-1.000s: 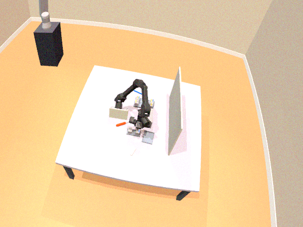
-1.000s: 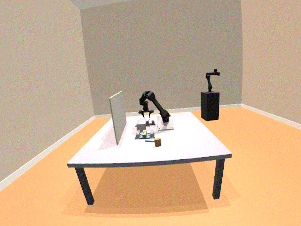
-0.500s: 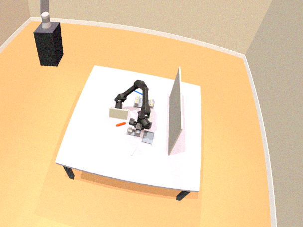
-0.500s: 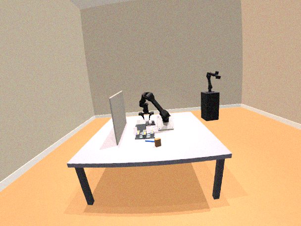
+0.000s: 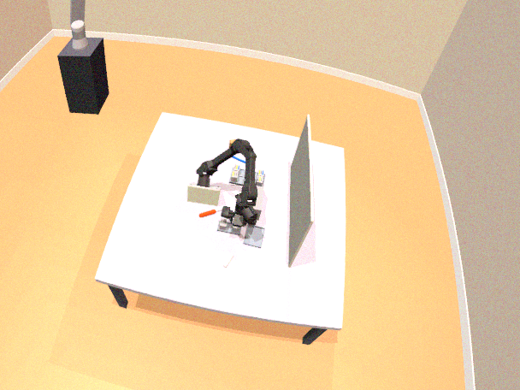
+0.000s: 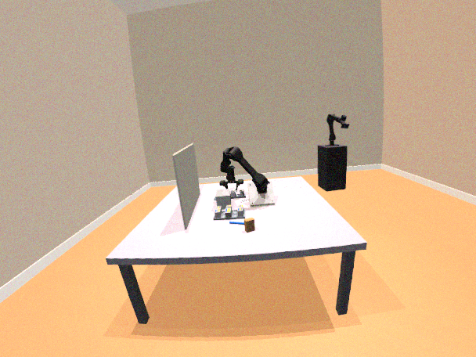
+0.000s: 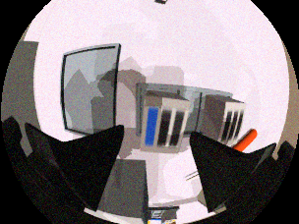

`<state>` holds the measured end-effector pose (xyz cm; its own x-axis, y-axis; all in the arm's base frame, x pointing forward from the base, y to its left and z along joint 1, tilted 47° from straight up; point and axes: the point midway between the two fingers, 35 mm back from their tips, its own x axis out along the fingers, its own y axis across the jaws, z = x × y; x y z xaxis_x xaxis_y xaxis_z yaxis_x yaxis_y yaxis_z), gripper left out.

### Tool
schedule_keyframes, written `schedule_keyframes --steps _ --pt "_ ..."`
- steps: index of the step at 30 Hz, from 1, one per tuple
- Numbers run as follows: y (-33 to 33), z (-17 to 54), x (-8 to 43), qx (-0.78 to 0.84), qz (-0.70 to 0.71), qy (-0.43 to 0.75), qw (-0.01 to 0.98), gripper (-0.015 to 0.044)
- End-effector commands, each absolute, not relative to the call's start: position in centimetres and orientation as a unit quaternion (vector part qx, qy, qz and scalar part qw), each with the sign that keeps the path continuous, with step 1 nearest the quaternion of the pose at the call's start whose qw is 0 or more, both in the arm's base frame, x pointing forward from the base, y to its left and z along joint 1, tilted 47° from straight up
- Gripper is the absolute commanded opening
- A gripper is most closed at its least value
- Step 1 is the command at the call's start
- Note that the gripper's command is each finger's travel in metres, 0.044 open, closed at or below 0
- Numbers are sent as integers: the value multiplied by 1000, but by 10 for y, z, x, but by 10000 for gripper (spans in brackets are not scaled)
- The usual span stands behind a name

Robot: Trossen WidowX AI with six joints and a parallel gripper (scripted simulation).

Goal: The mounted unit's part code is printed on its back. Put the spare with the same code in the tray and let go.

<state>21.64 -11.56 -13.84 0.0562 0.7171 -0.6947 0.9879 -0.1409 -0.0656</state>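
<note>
My gripper (image 5: 233, 221) (image 6: 232, 188) (image 7: 158, 134) is open and points down, its fingertips to either side of a light-grey unit (image 7: 178, 104) with one blue and two dark stripes, not gripping it. That unit stands on a grey rack (image 7: 196, 100). A second unit (image 7: 210, 110) with dark stripes stands to its right on the rack. The square grey tray (image 5: 255, 237) (image 7: 89, 98) lies left of the rack in the wrist view, with no unit in it. Another base (image 6: 231, 218) holds three units with yellow and blue marks. I cannot tell which unit is the mounted one, and no code is readable.
A tall upright panel (image 5: 300, 192) (image 6: 188, 184) stands along one side. A dark grey block (image 6: 223, 200) (image 7: 130, 187) is between the two bases. A red-orange handle (image 5: 207, 213) (image 7: 246, 140) lies beside the rack. A brown block (image 6: 249, 225) and blue rod (image 6: 236, 223) lie beyond the other base.
</note>
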Motion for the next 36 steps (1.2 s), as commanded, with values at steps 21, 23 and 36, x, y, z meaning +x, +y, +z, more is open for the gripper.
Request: schedule_keyframes --steps 21,23,36 --pt "-95 -154 215 691 -302 618 221 247" --pt "-95 -154 215 691 -302 618 221 195" --pt "-95 -154 215 691 -302 618 221 0"
